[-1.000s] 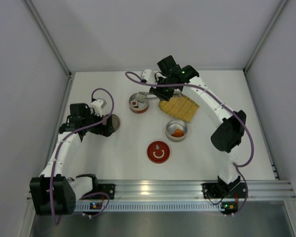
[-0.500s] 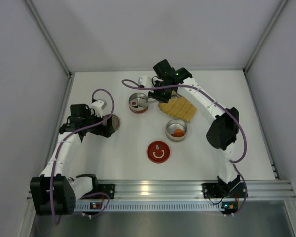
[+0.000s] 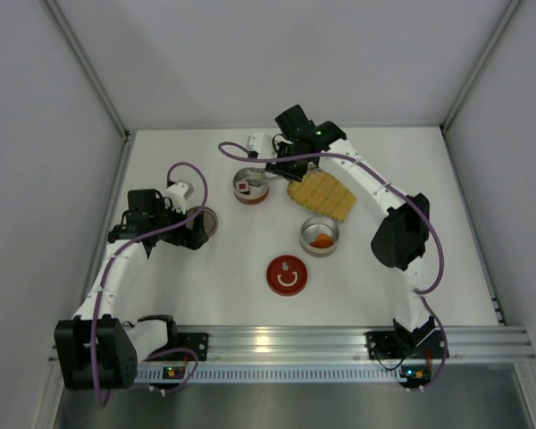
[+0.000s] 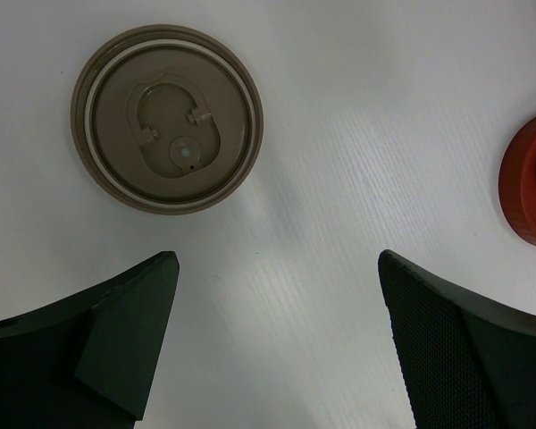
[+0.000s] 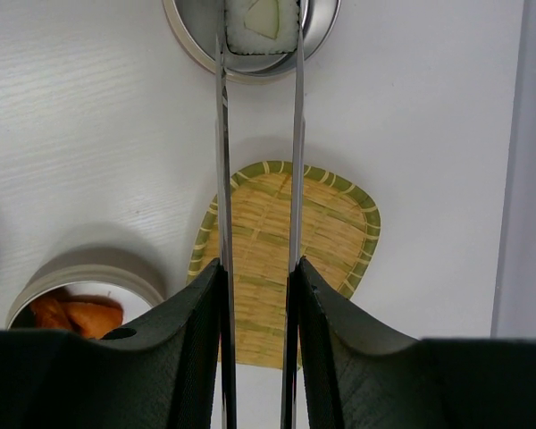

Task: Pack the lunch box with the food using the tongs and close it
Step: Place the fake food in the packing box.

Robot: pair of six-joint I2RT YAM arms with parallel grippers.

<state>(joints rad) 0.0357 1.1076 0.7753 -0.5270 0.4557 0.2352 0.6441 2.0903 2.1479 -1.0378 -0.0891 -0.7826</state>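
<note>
At far left of the white table (image 3: 232,290): black left gripper (image 4: 277,277), fingers spread wide with nothing between them, hovering over bare tabletop. Just beyond its fingertips, flat on the table, round brown plastic lid (image 4: 167,118) with an oval moulding on its upturned face. Further right and nearer the arm bases, round red lid (image 3: 287,273), lying apart from everything else. Toward the back, open round metal tin (image 3: 249,187), holding one white food block with a red mark (image 3: 243,188). Over that tin, slim silvery metal tongs (image 5: 221,179), squeezed narrow between the fingers of the black right gripper (image 5: 255,286) and pinching at their tips a white food piece with a pale green centre (image 5: 261,22). Just right of the tin, yellow woven tray (image 3: 322,195), set at a slant on the table. Near its front edge, second open round metal tin (image 3: 320,236) with orange-red chunks (image 3: 321,240) inside.
</note>
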